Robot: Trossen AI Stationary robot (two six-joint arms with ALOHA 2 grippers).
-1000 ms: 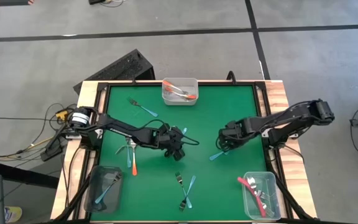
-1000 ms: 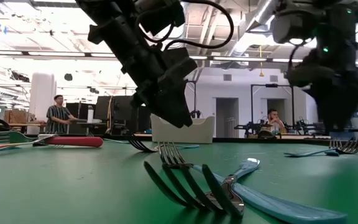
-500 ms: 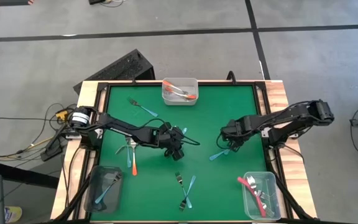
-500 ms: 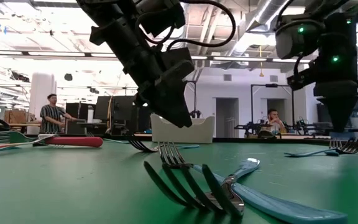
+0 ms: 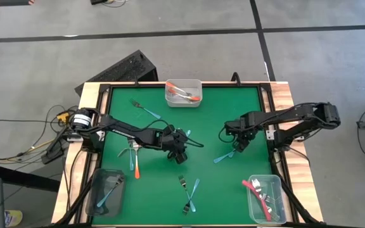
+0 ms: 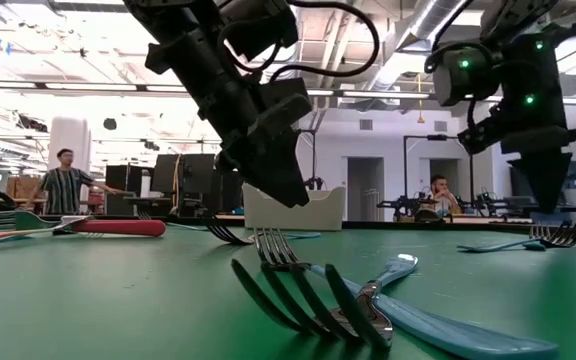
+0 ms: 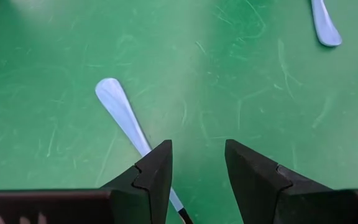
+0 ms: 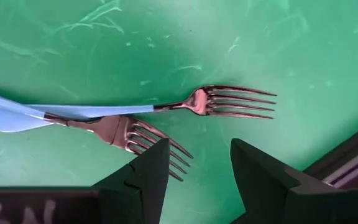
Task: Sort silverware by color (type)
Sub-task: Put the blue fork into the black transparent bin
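the green, scuffed counter [image 5: 157, 130] with its pale wooden border carries scattered small forks with silver metal tines and thin coloured handles. the left gripper [image 5: 179, 150] hangs low near the middle of the counter, its dark, blunt jaws parted and empty, and straddles the thin neck of a light blue-handled fork [image 7: 122, 114] whose flat, rounded handle end lies on the mat ahead of it. the right gripper [image 5: 240, 143] hovers over the right part of the counter, jaws likewise apart and holding nothing, above two light blue-handled forks [image 8: 135, 118] that lie crossed, their curved metal tines fanned side by side. another crossed pair of blue forks [image 5: 189, 194] lies near the front edge and fills the foreground of the low view. an orange-handled fork [image 5: 136, 163] lies left of centre, and a single blue fork [image 5: 146, 110] sits toward the far left. a clear plastic rectangular bin at the far edge [image 5: 183, 92] holds orange-handled pieces; a dark grey bin at the front left [image 5: 106, 190] holds a blue-handled fork; a clear bin at the front right [image 5: 265, 197] holds red-pink handled pieces. a person [image 6: 64, 182] stands far behind the counter.
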